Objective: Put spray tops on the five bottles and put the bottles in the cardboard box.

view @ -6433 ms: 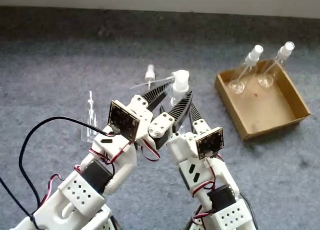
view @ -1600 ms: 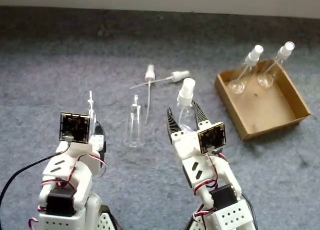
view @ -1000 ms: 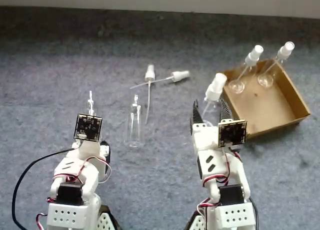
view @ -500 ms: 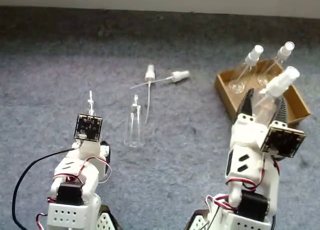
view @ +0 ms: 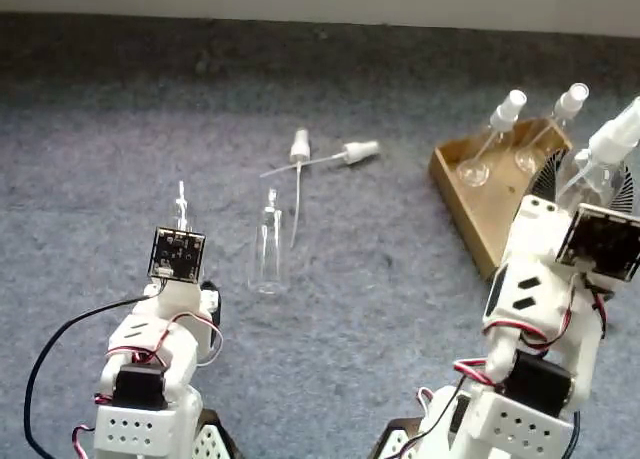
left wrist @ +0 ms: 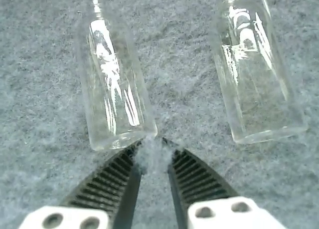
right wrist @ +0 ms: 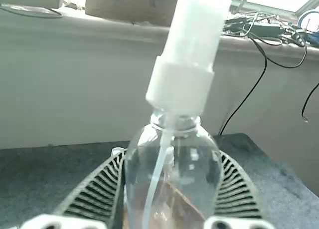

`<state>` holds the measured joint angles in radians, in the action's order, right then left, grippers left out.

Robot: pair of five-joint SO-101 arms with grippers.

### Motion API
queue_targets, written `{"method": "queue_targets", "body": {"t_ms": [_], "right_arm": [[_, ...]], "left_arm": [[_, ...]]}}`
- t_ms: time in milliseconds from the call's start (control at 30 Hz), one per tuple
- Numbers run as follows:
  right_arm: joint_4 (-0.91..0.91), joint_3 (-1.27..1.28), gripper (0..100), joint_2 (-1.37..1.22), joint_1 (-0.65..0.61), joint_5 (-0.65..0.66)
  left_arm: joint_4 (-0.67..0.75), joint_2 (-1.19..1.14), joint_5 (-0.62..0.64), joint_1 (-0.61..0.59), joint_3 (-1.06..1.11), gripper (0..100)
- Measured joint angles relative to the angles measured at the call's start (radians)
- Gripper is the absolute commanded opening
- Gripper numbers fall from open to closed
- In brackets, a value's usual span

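My right gripper [view: 585,179] is shut on a clear bottle [right wrist: 189,169] with a white spray top [right wrist: 192,74], held upright above the right half of the cardboard box [view: 478,199]. Two capped bottles [view: 490,139] [view: 548,129] lean in the box's far corner. Two bare clear bottles lie on the carpet: one [view: 268,244] in the middle, one [view: 181,219] just ahead of my left gripper [left wrist: 152,148], which is shut with nothing in it, its tips by that bottle's [left wrist: 114,97] base. The other bare bottle [left wrist: 254,74] lies beside it. Two loose spray tops [view: 300,145] [view: 358,151] lie farther back.
Grey carpet covers the table, with open room between the two arms. My right arm hides the near right part of the box. A pale wall runs along the far edge.
My right arm has swung right with the capped bottle, from the middle of the table to above the box. My left arm drew back earlier and has since stayed still.
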<state>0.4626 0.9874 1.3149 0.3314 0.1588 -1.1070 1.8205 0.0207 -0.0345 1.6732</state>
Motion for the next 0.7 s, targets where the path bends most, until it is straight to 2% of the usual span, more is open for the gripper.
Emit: {"method": "queue_targets", "body": {"t_ms": [100,367,700], "right_arm": [[-0.043,-0.02,12.7,-0.118,0.021,0.0],[-0.39,0.02,12.7,-0.381,0.097,0.0],[-0.727,0.118,12.7,-0.649,0.098,-0.008]], "left_arm": [[0.0,0.0,0.0,0.0,0.0,0],[0.0,0.0,0.0,0.0,0.0,0],[0.0,0.0,0.0,0.0,0.0,0]]}}
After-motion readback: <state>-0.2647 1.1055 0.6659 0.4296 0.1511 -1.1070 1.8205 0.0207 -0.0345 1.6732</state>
